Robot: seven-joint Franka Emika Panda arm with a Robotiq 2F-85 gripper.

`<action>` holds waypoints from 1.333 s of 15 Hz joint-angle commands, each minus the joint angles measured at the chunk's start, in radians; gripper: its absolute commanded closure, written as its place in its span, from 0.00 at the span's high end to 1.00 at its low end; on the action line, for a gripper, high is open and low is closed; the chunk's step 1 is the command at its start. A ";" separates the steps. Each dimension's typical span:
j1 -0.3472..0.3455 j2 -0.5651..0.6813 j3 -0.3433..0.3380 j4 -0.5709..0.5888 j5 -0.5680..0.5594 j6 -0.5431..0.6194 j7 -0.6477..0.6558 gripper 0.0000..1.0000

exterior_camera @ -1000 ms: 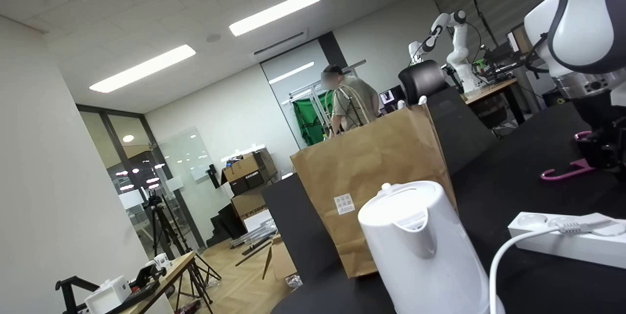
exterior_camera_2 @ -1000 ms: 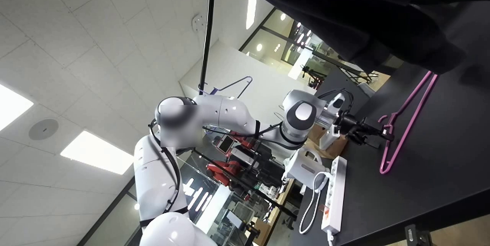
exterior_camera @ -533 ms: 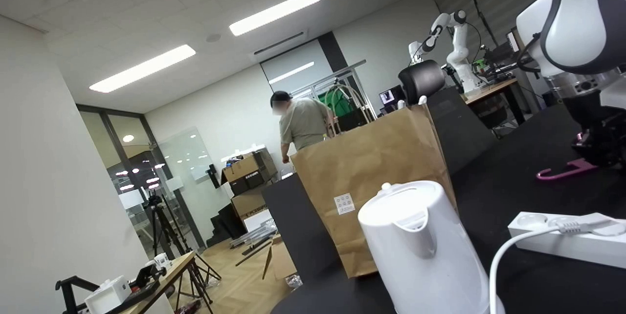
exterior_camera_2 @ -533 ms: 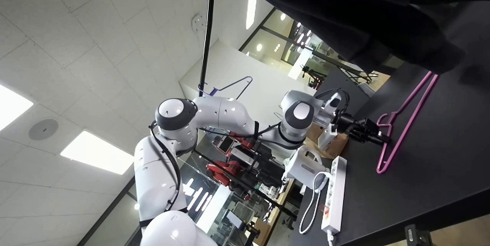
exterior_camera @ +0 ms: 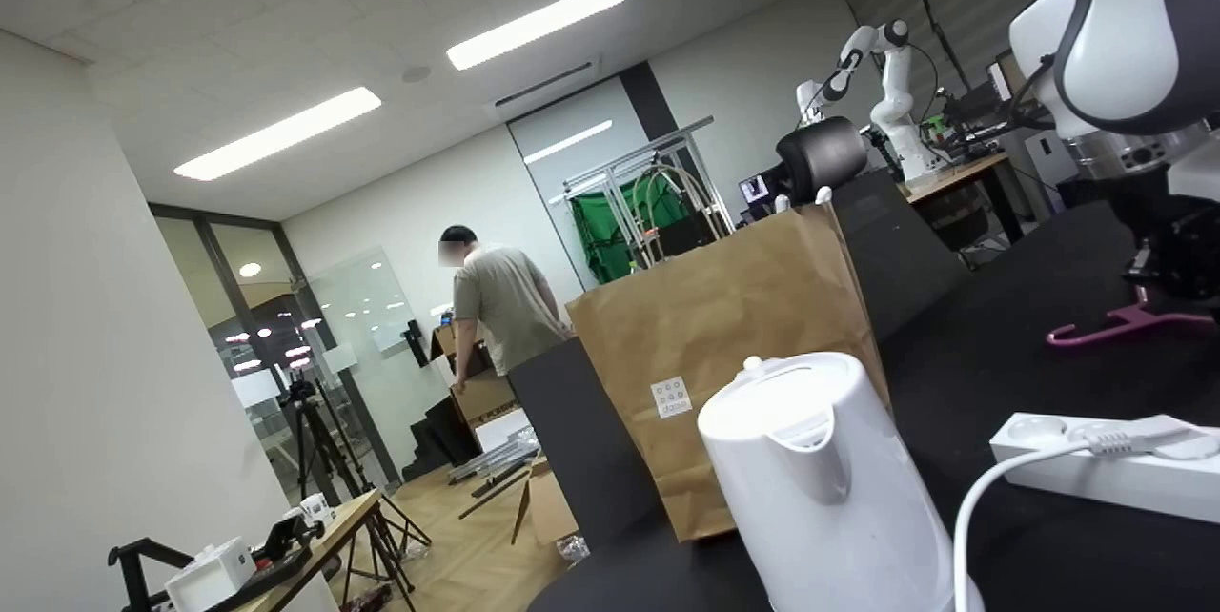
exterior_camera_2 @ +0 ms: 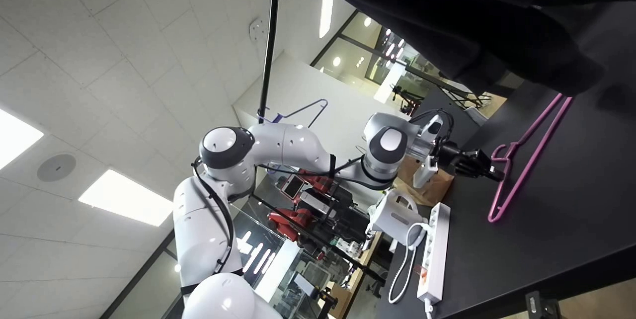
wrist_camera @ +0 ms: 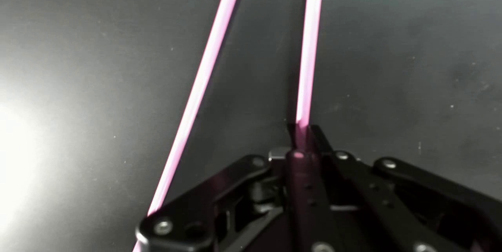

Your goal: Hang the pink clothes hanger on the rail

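The pink clothes hanger (exterior_camera_2: 524,174) lies on the black table, its hook (exterior_camera: 1072,338) pointing toward the kettle side. In both exterior views my gripper (exterior_camera_2: 497,175) is down at the hanger's hook-side bar, close above the table. The wrist view has one pink bar (wrist_camera: 310,48) running in between the fingertips, and my gripper (wrist_camera: 304,136) is shut on it. Dark cloth hides the hanger's far end in an exterior view. The rail (exterior_camera_2: 270,36) is a black pole high above, with a purple hanger (exterior_camera_2: 277,119) on it.
A white kettle (exterior_camera: 820,479) and a brown paper bag (exterior_camera: 734,307) stand beside the arm's work area. A white power strip (exterior_camera_2: 435,254) with a cable lies near the gripper. Dark cloth (exterior_camera_2: 472,26) overhangs the table's far side.
The jaws have closed on the hanger's bar. The gripper and hanger have shifted slightly, with the hanger turned a little. A person in the background walked away from the frame's middle.
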 commanded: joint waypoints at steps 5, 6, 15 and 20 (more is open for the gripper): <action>-0.011 -0.051 0.010 -0.019 -0.005 -0.041 0.019 0.60; -0.014 -0.050 0.012 -0.019 -0.003 -0.040 0.019 0.67; -0.072 -0.033 0.066 -0.024 0.034 0.002 -0.011 1.00; -0.105 -0.026 0.101 -0.030 0.061 0.059 -0.034 1.00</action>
